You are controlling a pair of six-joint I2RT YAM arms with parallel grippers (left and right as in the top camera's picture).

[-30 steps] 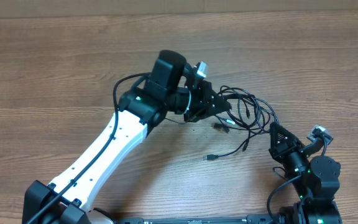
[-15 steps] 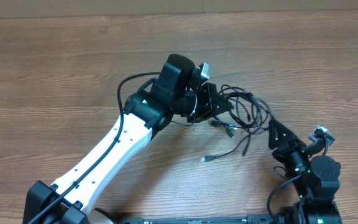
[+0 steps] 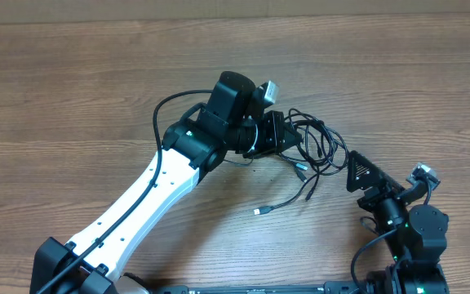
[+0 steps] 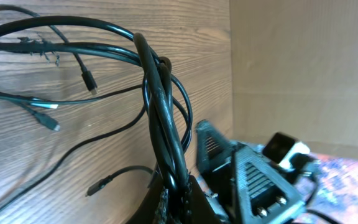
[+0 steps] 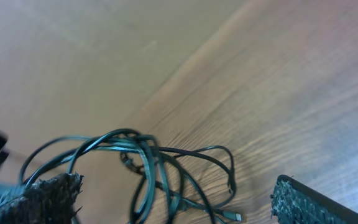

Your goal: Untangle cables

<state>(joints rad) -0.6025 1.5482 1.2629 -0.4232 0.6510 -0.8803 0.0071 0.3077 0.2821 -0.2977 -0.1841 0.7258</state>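
Observation:
The cables (image 3: 318,147) are thin black cords in a loose tangle right of the table's middle; one plug end (image 3: 259,211) trails toward the front. My left gripper (image 3: 282,135) is shut on a bunched strand of the cables (image 4: 161,106), which rise in loops from its jaws. My right gripper (image 3: 356,172) stands open just right of the tangle, touching nothing. In the right wrist view the cables (image 5: 157,165) hang in the air ahead, between the spread fingertips (image 5: 51,193), with a white-tipped plug (image 5: 235,216) low in the frame.
Wooden tabletop (image 3: 72,98) all round. A brown cardboard wall (image 4: 303,62) stands past the table's edge. The right gripper's black body (image 4: 253,180) sits close behind the left jaws in the left wrist view.
My right gripper has gone from shut to wide open and let go of the cables. The left gripper has drawn the tangle slightly left, and the loose plug end moved left and toward the front.

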